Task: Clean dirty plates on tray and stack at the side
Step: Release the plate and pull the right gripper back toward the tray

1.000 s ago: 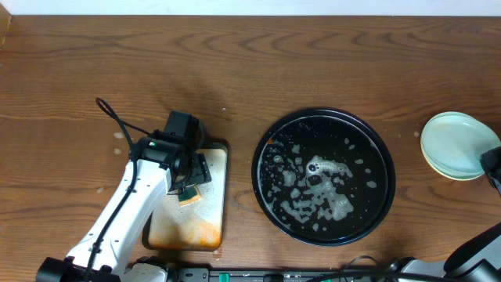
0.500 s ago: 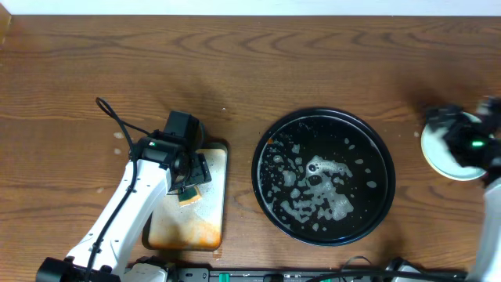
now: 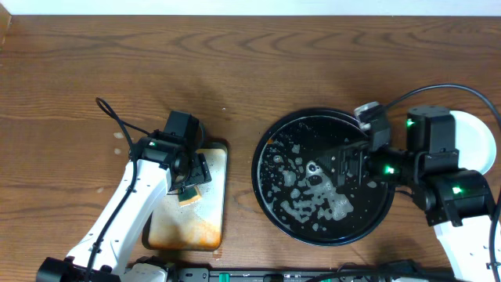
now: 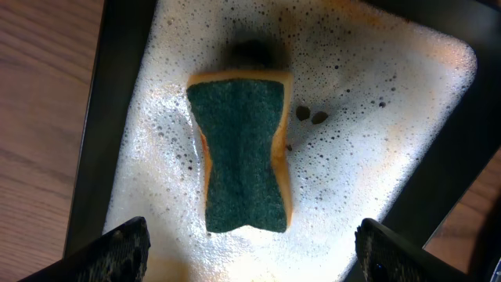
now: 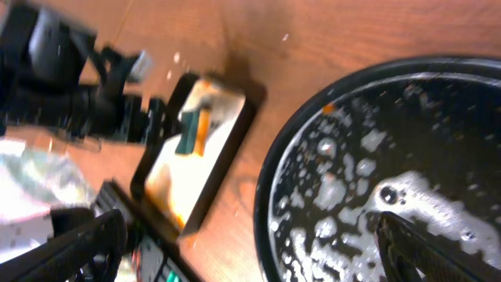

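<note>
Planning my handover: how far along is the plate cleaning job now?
Done: tray holds only suds; plates sit off it at right, partly hidden. In hand: nothing; sponge lies on the small tray, left end effector and right end effector open. Left: apparently nothing.

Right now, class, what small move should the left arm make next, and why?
Probably lift the left gripper straight up: its jaws stand open, the sponge lies loose on the soapy metal tray, the black tray holds only suds, and the plates sit at the side.
</note>
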